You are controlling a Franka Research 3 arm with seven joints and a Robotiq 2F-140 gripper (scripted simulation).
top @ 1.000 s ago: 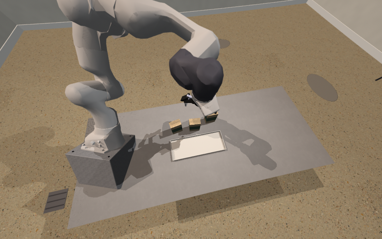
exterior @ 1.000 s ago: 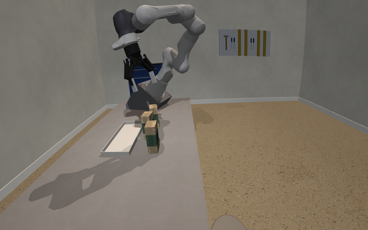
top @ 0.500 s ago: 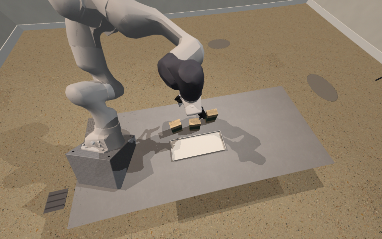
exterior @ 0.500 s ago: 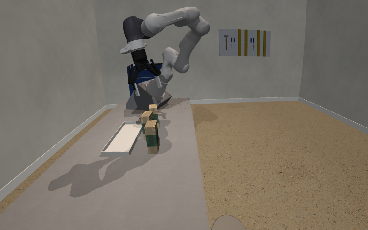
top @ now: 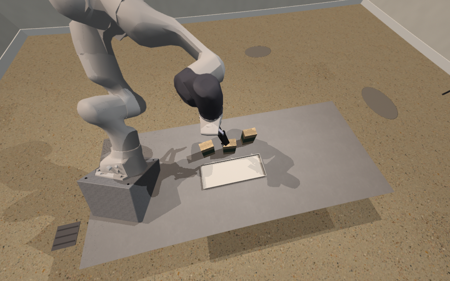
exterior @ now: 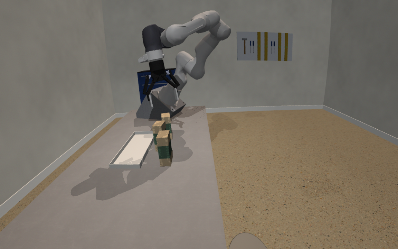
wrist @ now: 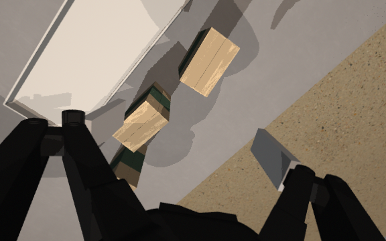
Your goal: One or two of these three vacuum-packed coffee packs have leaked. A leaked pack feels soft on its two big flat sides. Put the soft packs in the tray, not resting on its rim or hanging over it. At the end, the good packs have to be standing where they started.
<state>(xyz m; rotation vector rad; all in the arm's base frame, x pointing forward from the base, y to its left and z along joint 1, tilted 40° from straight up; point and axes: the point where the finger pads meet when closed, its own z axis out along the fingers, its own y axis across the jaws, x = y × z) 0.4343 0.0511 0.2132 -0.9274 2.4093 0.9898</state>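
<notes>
Three coffee packs, tan with a dark green band, stand in a row on the grey table: the left pack, the middle pack and the right pack. They are lined up one behind another in the exterior view. The white tray lies beside the row and holds nothing. My gripper is open and empty, well above the row, near its middle. In the wrist view two packs show from above, and a third is partly hidden by my left finger.
The robot's grey base block stands at the left end of the table. The table edge and the sandy floor run close behind the row of packs. A blue cabinet stands behind the base.
</notes>
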